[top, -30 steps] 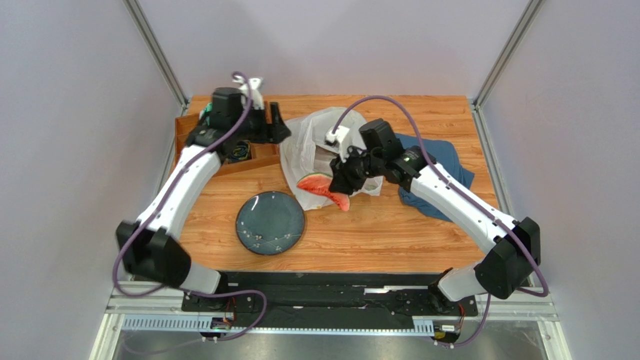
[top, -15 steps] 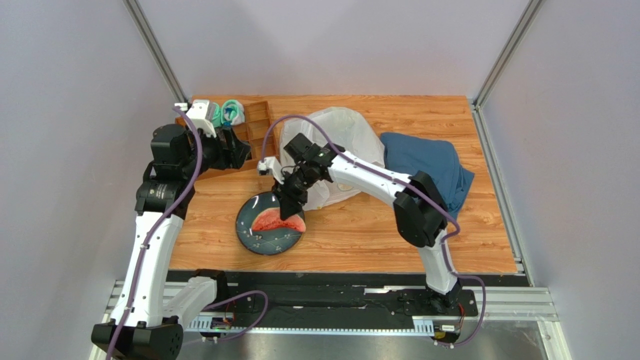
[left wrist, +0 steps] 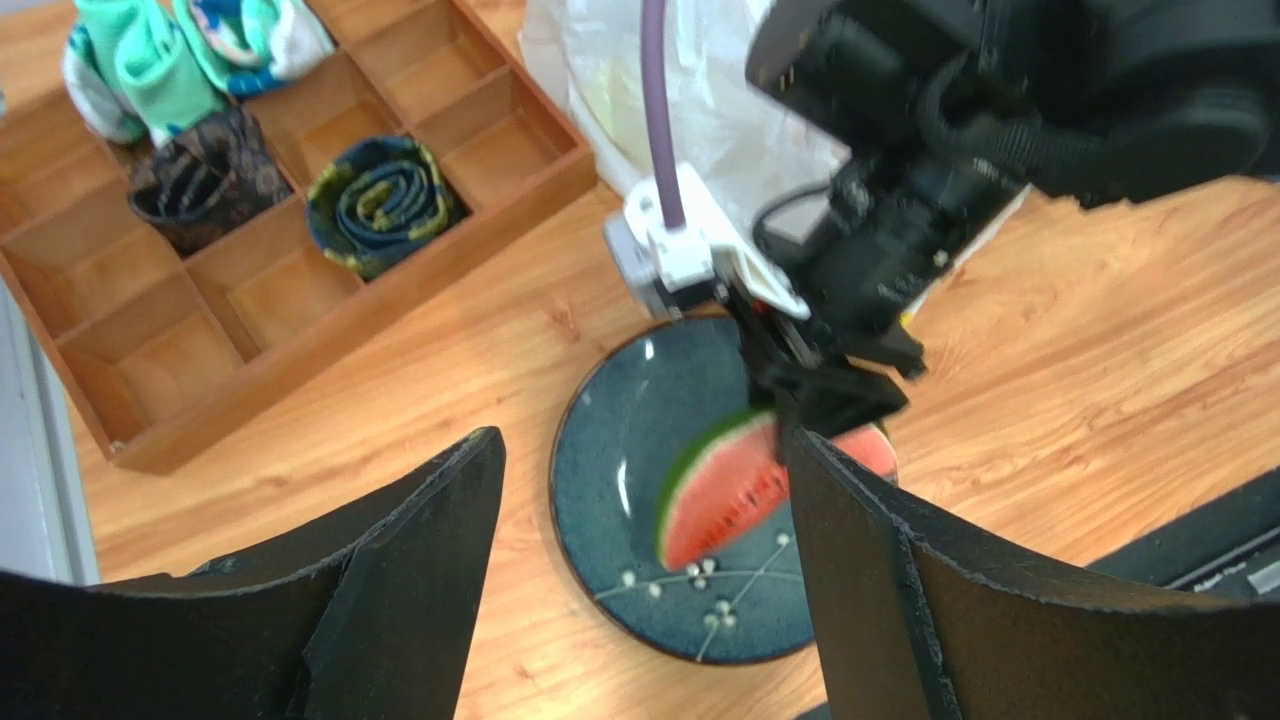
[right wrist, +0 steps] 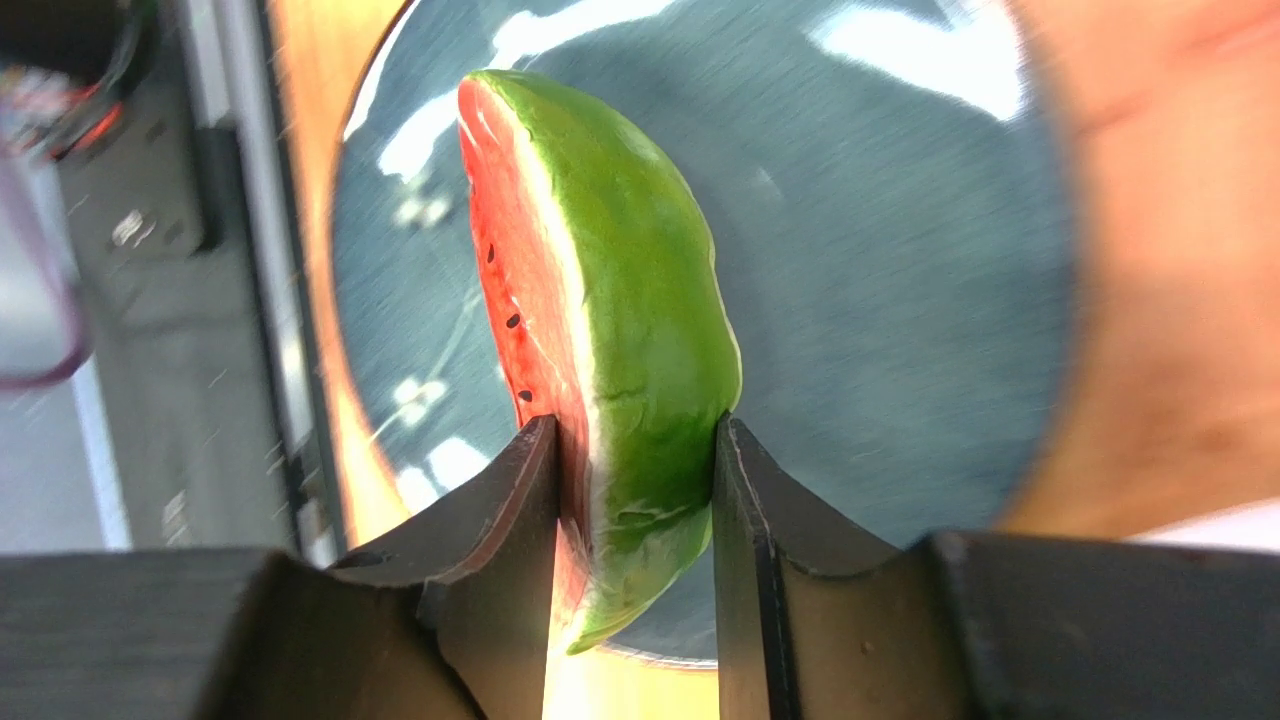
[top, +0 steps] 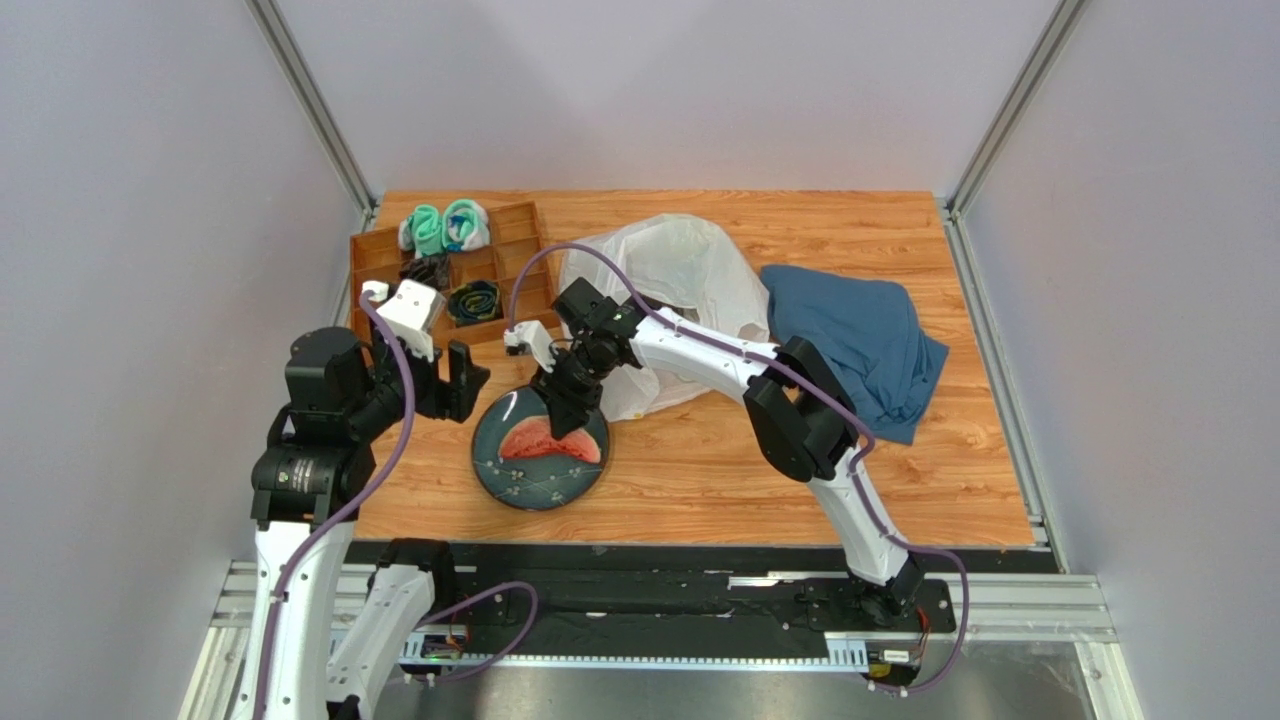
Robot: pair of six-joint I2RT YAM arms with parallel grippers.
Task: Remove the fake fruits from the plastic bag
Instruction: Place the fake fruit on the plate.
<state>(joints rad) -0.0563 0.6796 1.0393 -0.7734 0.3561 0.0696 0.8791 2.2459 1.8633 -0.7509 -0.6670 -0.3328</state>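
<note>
A red watermelon slice [top: 541, 441] with a green rind sits at the blue plate [top: 519, 473], with my right gripper [top: 567, 405] shut on it. In the right wrist view the slice [right wrist: 616, 330] stands rind-up between both fingers of the right gripper [right wrist: 631, 435], over the plate [right wrist: 902, 285]. The white plastic bag [top: 684, 278] lies behind the plate, slumped; no other fruits show. My left gripper [top: 460, 383] is open and empty, left of the plate. The left wrist view shows the right gripper above the plate [left wrist: 631, 495] and the slice [left wrist: 718, 488].
A wooden divided tray [top: 394, 300] at the back left holds teal-and-white items [top: 440, 227] and rolled dark items. A dark blue cloth [top: 849, 338] lies right of the bag. The right arm stretches across the middle of the table.
My right gripper carried the watermelon slice from the bag's mouth to the plate. My left arm pulled back from the wooden tray towards the near left.
</note>
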